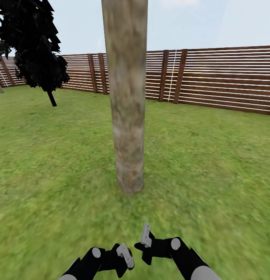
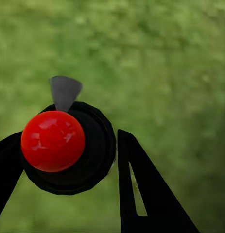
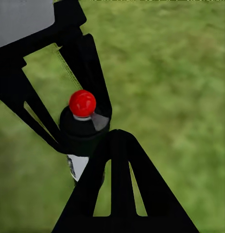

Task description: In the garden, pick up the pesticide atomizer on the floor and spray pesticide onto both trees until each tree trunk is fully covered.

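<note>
From the head camera, a thick pale mottled tree trunk (image 1: 127, 97) rises straight out of the grass (image 1: 212, 155) just ahead, with a brown slatted fence (image 1: 220, 77) behind it and a dark-leaved tree (image 1: 37, 46) further off to the left. Low in that picture the left gripper (image 1: 124, 256) and right gripper (image 1: 145, 236) sit close together, near each other but apart; a speck of red shows at the left gripper. From the left wrist camera, the pesticide atomizer (image 2: 68, 150) is seen end-on, its long axis running toward the lens: red cap (image 2: 53, 141) nearest, round black body behind it, a small grey nozzle (image 2: 64, 92) jutting sideways from under the cap. The left gripper's black fingers (image 2: 141, 189) flank the body and pinch it. From the right wrist camera, the bottle (image 3: 84, 131) stands with cap up and white label (image 3: 78, 165) below, clamped in the left gripper (image 3: 73, 136); the right gripper's own finger (image 3: 117, 184) crosses in front, and whether those fingers are spread cannot be told.
</note>
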Robot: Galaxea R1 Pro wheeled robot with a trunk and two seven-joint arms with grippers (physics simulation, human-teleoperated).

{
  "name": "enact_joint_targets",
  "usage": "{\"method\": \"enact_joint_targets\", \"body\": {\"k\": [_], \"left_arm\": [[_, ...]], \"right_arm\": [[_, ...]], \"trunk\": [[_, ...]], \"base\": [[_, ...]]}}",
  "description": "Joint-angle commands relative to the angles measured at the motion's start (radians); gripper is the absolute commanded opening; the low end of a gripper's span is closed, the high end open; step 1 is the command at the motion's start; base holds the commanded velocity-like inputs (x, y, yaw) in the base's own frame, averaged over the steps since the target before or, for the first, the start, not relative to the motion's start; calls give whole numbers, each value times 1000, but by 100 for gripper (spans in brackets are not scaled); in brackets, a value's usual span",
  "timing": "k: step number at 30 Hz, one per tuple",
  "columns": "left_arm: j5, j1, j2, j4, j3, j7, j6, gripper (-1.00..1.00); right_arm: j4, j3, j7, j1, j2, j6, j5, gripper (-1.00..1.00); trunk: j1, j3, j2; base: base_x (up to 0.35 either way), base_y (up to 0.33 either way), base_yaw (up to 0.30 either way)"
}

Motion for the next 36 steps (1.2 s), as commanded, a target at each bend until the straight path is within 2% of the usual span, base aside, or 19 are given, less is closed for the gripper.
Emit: {"method": "enact_joint_targets", "body": {"k": [1, 5, 9, 17, 22, 31, 36], "left_arm": [[0, 0, 0, 1, 0, 3, 0, -100], [1, 0, 0, 2, -2, 5, 0, -100], [2, 1, 0, 3, -19, 6, -2, -100], [8, 0, -7, 3, -20, 5, -3, -100], [9, 0, -13, 3, -20, 6, -44, -100], [11, 0, -13, 5, -20, 5, -53, -100], [35, 0, -13, 5, -20, -2, -58, -100]], "right_arm": [[0, 0, 0, 0, 2, 0, 0, -100], [0, 0, 0, 0, 6, 0, 0, -100], [0, 0, 0, 0, 12, 0, 0, -100], [0, 0, 0, 0, 13, 0, 0, -100], [0, 0, 0, 0, 13, 0, 0, -100], [0, 0, 0, 0, 13, 0, 0, -100], [0, 0, 0, 0, 13, 0, 0, -100]], "trunk": [[0, 0, 0], [0, 0, 0], [0, 0, 0], [0, 0, 0], [0, 0, 0], [0, 0, 0], [0, 0, 0]], "base": [[0, 0, 0], [0, 0, 0], [0, 0, 0], [0, 0, 0], [0, 0, 0], [0, 0, 0], [0, 0, 0]]}}
